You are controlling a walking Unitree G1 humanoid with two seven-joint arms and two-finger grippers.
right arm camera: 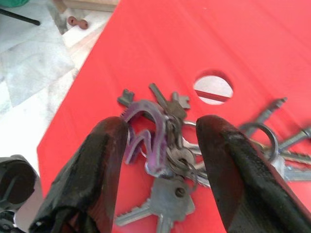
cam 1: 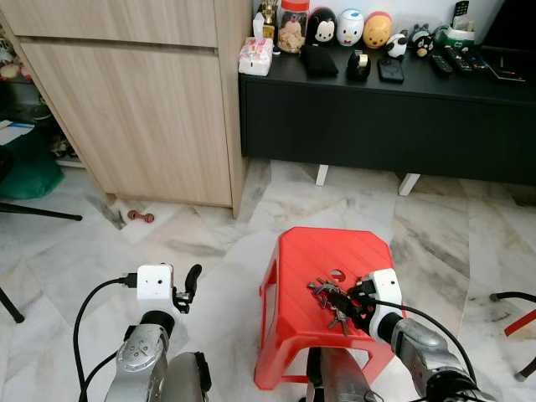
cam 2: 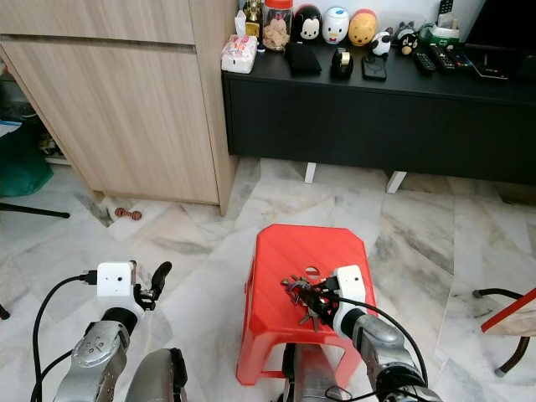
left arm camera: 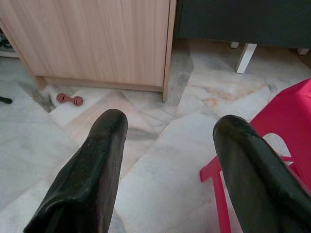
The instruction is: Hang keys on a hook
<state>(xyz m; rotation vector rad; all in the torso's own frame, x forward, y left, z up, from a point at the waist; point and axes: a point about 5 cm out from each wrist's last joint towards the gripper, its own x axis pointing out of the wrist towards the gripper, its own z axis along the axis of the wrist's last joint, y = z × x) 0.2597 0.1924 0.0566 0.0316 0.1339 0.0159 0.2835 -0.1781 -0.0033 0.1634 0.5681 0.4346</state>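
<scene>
A bunch of metal keys [right arm camera: 167, 191] on a purple clip [right arm camera: 146, 141] lies on top of a red plastic stool [cam 1: 293, 251], beside the round hole in its seat. My right gripper [right arm camera: 163, 126] is low over the stool and open, with one black finger on each side of the bunch; the purple clip stands up between them. The same keys [cam 1: 322, 291] spread out just in front of the right gripper [cam 1: 337, 303] in the eye views. My left gripper [left arm camera: 167, 160] hangs open over the marble floor, left of the stool, holding nothing.
A light wooden cabinet [cam 1: 142, 109] stands at the back left. Beside it is a black sideboard [cam 1: 377, 126] carrying figurines and remotes. A small red toy [cam 1: 141, 217] lies on the floor by the cabinet. Dark chair legs [cam 1: 512, 297] reach in at the right.
</scene>
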